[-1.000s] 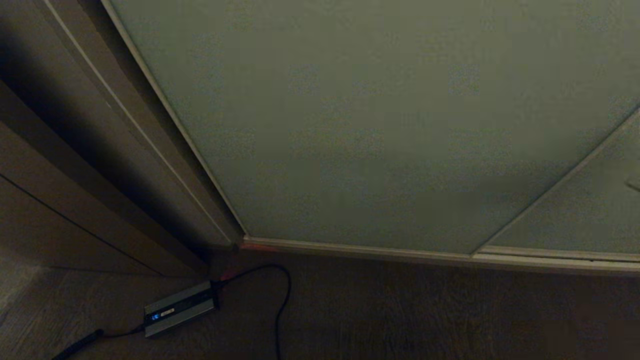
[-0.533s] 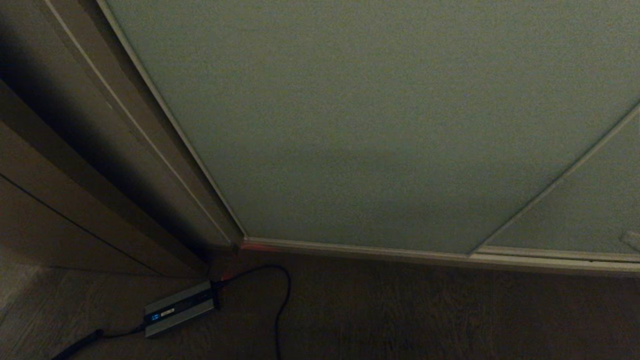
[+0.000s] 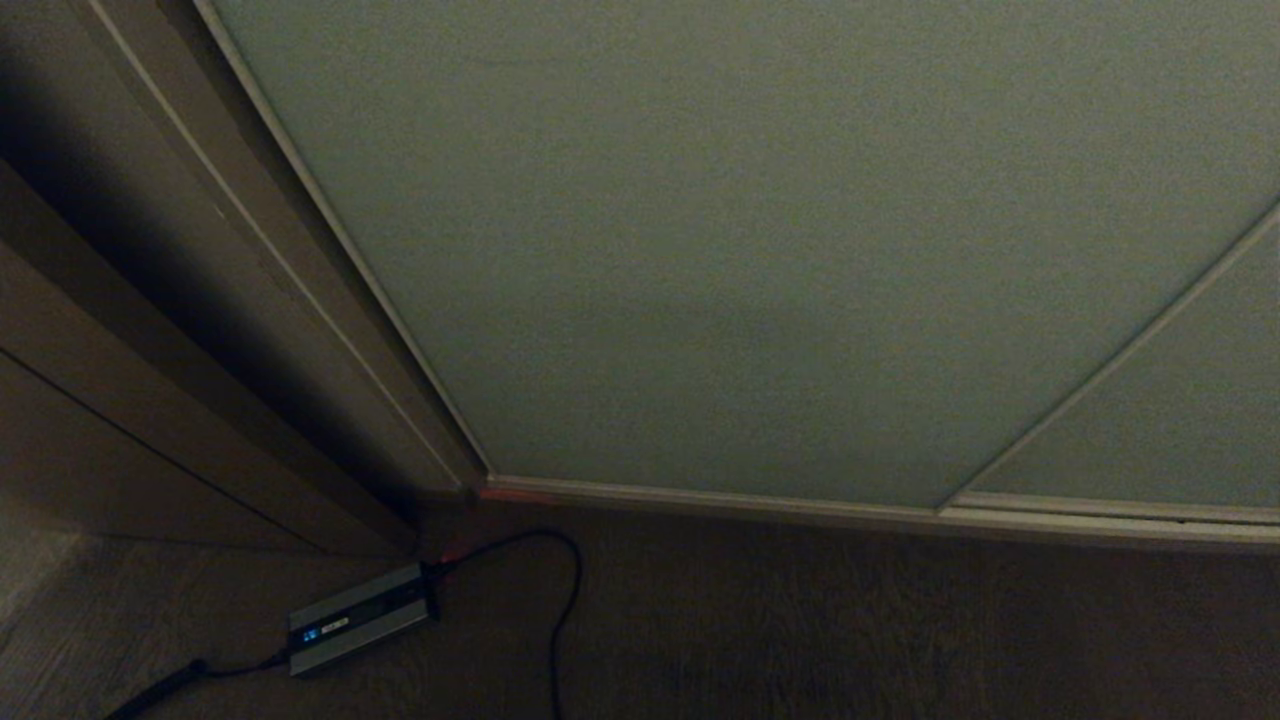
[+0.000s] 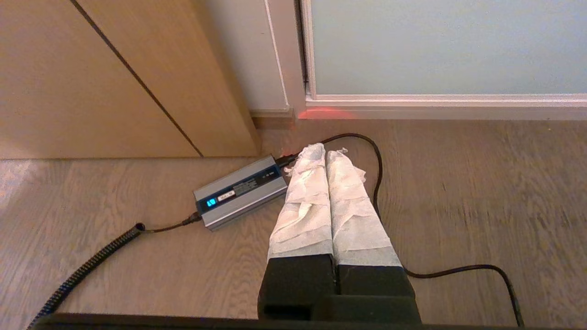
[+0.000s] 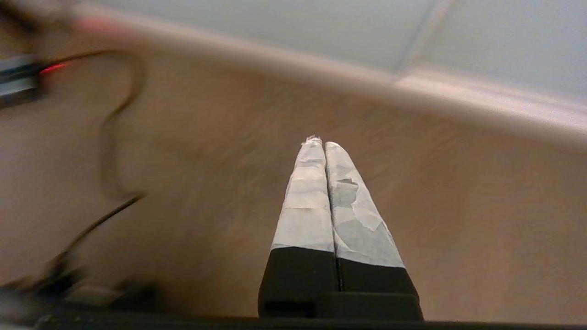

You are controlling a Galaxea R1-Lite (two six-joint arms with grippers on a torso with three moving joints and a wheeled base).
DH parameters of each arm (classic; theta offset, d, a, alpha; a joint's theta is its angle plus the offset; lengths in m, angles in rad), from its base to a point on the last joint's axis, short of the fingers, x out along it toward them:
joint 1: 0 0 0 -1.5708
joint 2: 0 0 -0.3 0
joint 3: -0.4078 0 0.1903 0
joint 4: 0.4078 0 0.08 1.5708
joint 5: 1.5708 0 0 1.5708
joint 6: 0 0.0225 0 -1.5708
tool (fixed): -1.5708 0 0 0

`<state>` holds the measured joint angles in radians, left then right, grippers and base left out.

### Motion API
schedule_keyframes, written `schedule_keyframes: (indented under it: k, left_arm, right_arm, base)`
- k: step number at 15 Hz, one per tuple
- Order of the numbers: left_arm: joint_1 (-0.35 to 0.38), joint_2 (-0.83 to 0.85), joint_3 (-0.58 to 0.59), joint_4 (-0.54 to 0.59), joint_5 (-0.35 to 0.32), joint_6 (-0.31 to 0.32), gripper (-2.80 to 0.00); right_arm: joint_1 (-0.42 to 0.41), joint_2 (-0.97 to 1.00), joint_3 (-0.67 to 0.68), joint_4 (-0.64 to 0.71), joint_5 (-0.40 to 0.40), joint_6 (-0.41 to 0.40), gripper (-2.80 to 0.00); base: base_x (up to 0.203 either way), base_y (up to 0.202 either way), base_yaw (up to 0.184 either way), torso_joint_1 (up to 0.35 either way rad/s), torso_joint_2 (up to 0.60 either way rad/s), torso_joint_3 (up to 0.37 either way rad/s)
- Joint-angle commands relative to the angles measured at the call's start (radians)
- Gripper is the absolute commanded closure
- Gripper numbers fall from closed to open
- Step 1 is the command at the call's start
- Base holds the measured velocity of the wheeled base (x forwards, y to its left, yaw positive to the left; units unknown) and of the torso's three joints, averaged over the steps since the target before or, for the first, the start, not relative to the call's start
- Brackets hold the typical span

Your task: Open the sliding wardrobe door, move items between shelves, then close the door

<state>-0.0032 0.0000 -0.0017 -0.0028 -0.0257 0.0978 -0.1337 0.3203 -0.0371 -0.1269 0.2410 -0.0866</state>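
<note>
Sliding wardrobe door [image 3: 760, 230] fills my far view, fully closed, so I judge the job done; left end effector [image 4: 327, 151] and right end effector [image 5: 319, 143], both pinched empty, hang over the floor [image 3: 900, 620].

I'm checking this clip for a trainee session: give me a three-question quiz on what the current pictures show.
1. True or false: the sliding wardrobe door stands open, with plush toys in sight on a shelf.
2. Which device lies on the wood floor near the door's lower corner? A) a grey power adapter with a black cable B) a black cushion C) a remote control
3. Fill in: the taped fingers of the left gripper and of the right gripper are pressed ____ and hold nothing.

Key: 1 false: the pale grey-green panel covers the opening and no toy shows. 2 A, the power adapter. 3 together.
</note>
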Motion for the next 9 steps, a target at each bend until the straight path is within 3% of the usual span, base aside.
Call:
schedule_keyframes:
  k: [1, 5, 9]
  left_arm:
    - [0.000, 0.002, 0.000, 0.000, 0.000, -0.001, 0.00]
    - [0.000, 0.002, 0.000, 0.000, 0.000, -0.001, 0.00]
    - [0.000, 0.002, 0.000, 0.000, 0.000, -0.001, 0.00]
  right_arm:
    - [0.075, -0.075, 0.039, 0.001, -0.079, -0.002, 0.00]
    - [0.117, -0.321, 0.038, 0.109, -0.184, -0.012, 0.00]
    - [0.128, -0.320, 0.042, 0.133, -0.223, 0.033, 0.00]
  base:
    - [0.000, 0.000, 0.000, 0.000, 0.00, 0.000]
    - [0.000, 0.000, 0.000, 0.000, 0.00, 0.000]
    - [0.000, 0.000, 0.000, 0.000, 0.00, 0.000]
